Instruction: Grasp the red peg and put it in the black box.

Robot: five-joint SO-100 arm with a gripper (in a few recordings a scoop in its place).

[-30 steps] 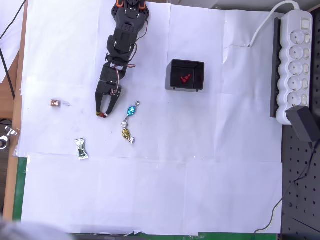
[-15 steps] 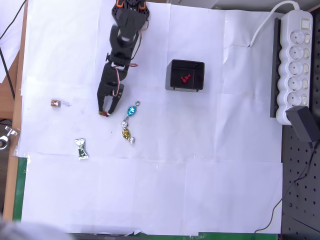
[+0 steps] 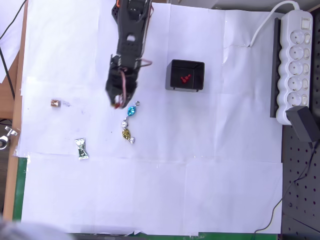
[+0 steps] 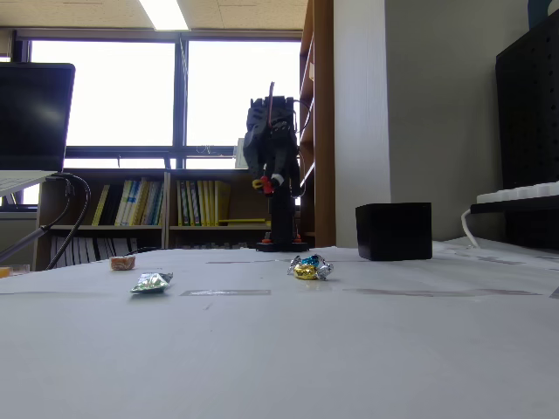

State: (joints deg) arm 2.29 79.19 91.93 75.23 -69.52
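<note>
My black gripper point(image 3: 117, 103) hangs above the white paper, left of the black box point(image 3: 173, 63), and looks blurred from above. In the fixed view the gripper point(image 4: 265, 183) is raised well off the table, shut on the red peg point(image 4: 266, 184), which shows as a small red spot between the fingertips. The black box point(image 4: 393, 231) stands to the right of the arm, its walls upright. Small red pieces point(image 3: 185, 78) lie inside it.
A blue sweet point(image 3: 131, 110) and a gold sweet point(image 3: 126, 133) lie just below the gripper. A silver-green sweet point(image 3: 81, 148) and a brown one point(image 3: 55, 103) lie further left. A white power strip point(image 3: 295, 65) runs along the right edge.
The gripper was down on the paper with its fingers around the peg; it has shut on it, risen and shifted slightly right.
</note>
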